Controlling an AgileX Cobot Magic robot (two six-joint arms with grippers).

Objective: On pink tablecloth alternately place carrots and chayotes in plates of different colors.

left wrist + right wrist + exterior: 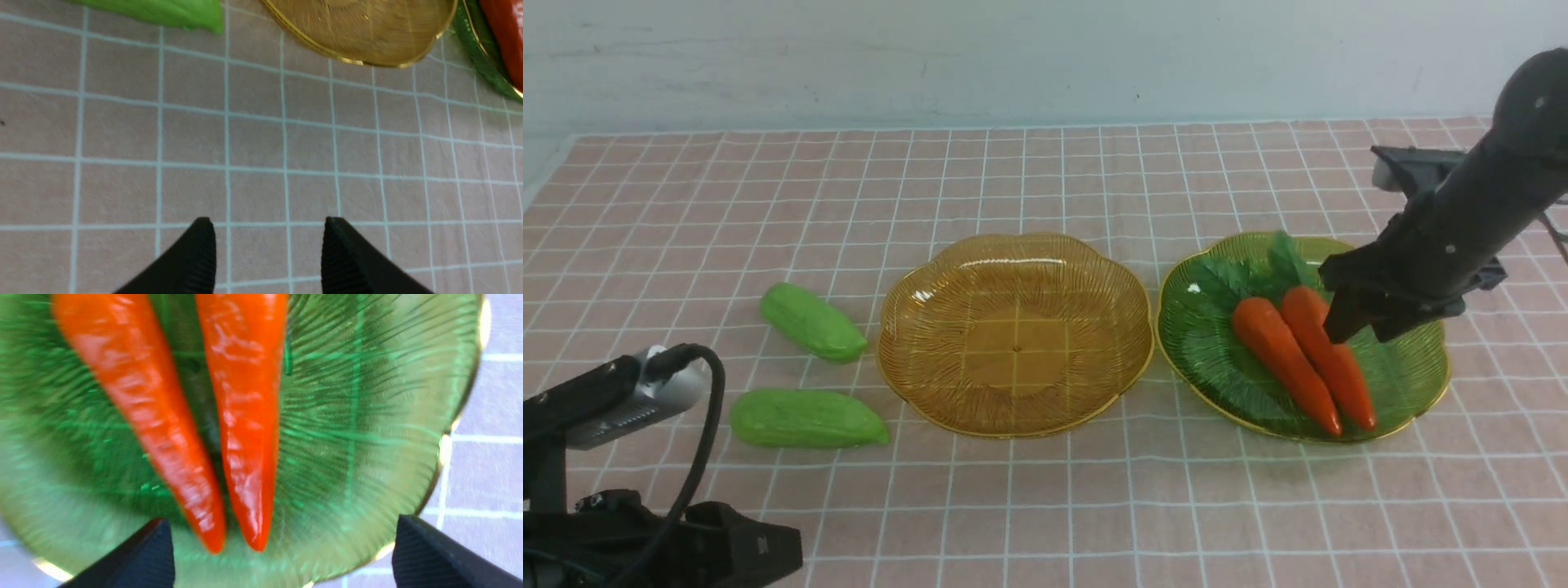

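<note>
Count them off: two plates, two carrots, two chayotes, all out on the pink tablecloth (1045,180) with its thin white grid. The amber plate (1016,343) sits in the middle, translucent, ribbed, gold along its scalloped rim, with nothing in it. Just beside it on the right, the green plate (1409,367) has the same shape and holds both carrots. The left carrot (1286,363) and the right carrot (1343,380) lie side by side and touching, glossy orange, tapered tips pointing toward the robot, dark green leaves fanned at the far rim.

Over on the left, the farther chayote (813,322) and the nearer chayote (805,419) lie on the cloth, bright green, oblong, slightly bumpy, each narrowing toward the amber plate. They are apart from each other and close to that plate's rim.

The right end effector (282,518) hangs over the green plate, jaws spread wide and gripping nothing, the carrot tips showing between them. The left end effector (268,220) is low over bare cloth, jaws parted and nothing in them.
</note>
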